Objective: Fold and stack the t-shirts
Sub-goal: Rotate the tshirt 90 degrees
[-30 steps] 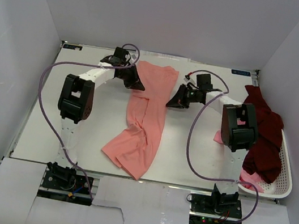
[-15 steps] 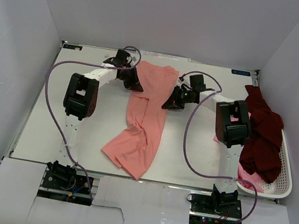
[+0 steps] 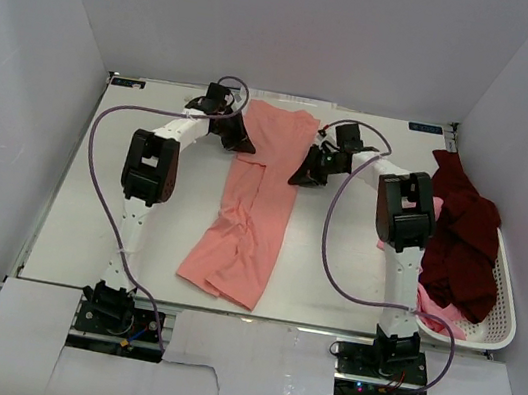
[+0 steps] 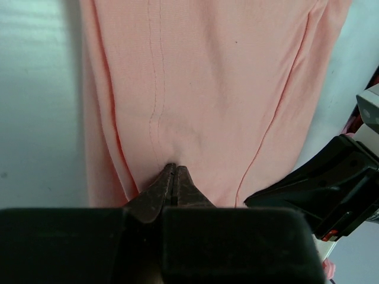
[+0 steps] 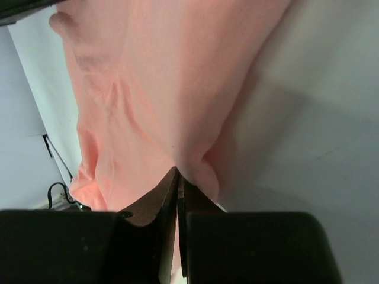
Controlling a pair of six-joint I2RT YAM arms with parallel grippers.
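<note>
I have the long salmon-pink cloth t-shirt (image 3: 253, 216) lying lengthwise down the middle of the white tabletop (image 3: 100, 211). It is gripped at both sides of its far end, I judge so that it can be drawn flat for folding. The left tool (image 4: 173, 170) is pinched together on its left side, and the right tool (image 5: 177, 173) is clamped on its right. The dark maroon t-shirt (image 3: 464, 246) hangs over the white slotted plastic basket (image 3: 507, 299).

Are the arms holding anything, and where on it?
Both pinch the salmon-pink t-shirt near its far end: left gripper on its left side, right gripper on its right.
</note>
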